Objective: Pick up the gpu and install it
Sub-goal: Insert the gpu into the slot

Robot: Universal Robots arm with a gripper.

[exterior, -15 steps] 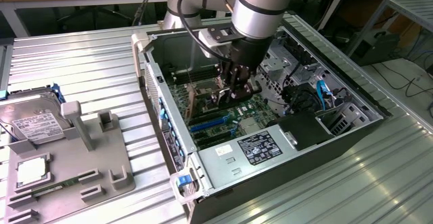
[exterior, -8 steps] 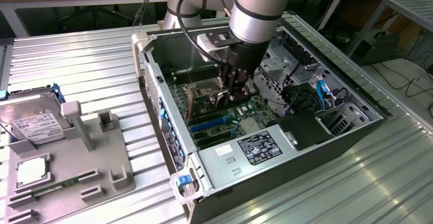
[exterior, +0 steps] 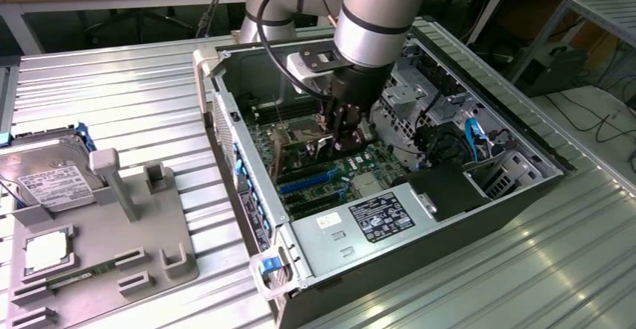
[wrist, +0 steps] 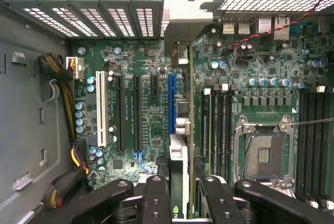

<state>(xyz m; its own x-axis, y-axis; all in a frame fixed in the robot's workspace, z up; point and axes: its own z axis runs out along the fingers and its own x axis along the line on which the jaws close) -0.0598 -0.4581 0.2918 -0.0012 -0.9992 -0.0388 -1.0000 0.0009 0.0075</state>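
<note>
1. Wrist view: the black two-fingered gripper is clamped on the gpu, a flat green circuit card seen edge-on, with a silver stamped-metal bracket at its far end; the fingers press its two faces.
2. The card stands upright, just beside and parallel to the long blue plastic expansion slot; I cannot tell whether its lower edge touches that slot.
3. By my judgement the pick-up is done and the install step is in hand, with the card not yet seated; this step calls for the card's edge connector to sit squarely over the blue slot, without tilt.
4. Exterior view: the gripper reaches deep into the open black sheet-metal computer case, near the blue slot.
5. Around the blue slot lies the glossy green motherboard, studded with small round capacitors; the square silver processor socket sits well apart from the slot, beyond the card; the card looks thin and rigid.
</note>
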